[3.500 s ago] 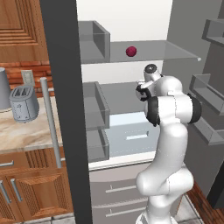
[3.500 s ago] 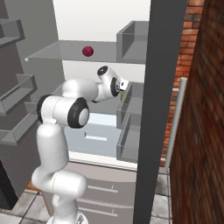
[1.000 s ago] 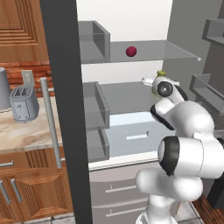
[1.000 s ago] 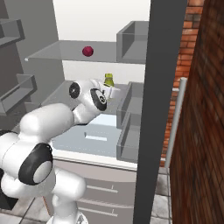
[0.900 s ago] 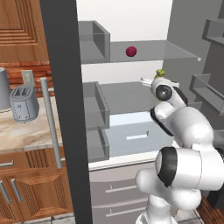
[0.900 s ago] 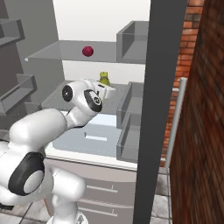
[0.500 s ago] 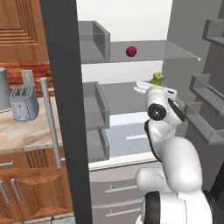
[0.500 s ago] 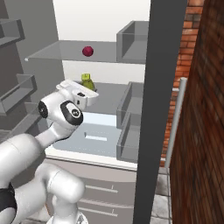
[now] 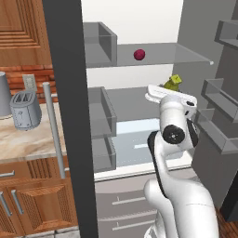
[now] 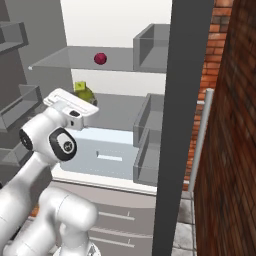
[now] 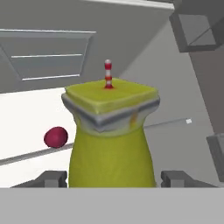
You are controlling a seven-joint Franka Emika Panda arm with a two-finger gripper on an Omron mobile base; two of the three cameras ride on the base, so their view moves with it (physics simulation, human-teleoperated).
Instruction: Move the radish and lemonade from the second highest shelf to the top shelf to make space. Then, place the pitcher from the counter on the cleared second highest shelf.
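Left base view: toaster [image 9: 26,109] and a grey canister [image 9: 3,94] stand on the counter [image 9: 28,145], left of the fridge's dark edge; two cabinet handles show below.
Right base view: brick wall [image 10: 231,125] at right with a long vertical bar handle [image 10: 199,140] beside it; no counter from this side.
Hand view: close look at the lemonade [image 11: 110,135] from beside it, with the radish [image 11: 56,137] small behind it at left.
Lemonade, look: olive-green body narrowing upward, a grey band under a square yellow cap, a thin red-and-white striped pin on the cap.
Lemonade, place: between the two finger tips [image 11: 52,179], level with the second highest shelf [image 9: 132,98]; from the base views just its cap and shoulder [image 9: 173,82] peek above the white hand, and whether its base rests on the shelf is hidden.
Gripper [image 11: 110,179]: jaws spread wide, one tip on each side of the bottle's body; whether they press on it I cannot tell.
Radish, place: on the top shelf [image 10: 65,59], near its middle [image 10: 100,58], well apart from the bottle.
Radish, look: small dark red-magenta ball.
Count: one radish, one lemonade, one toaster, one canister; three grey side bins on each visible fridge wall.
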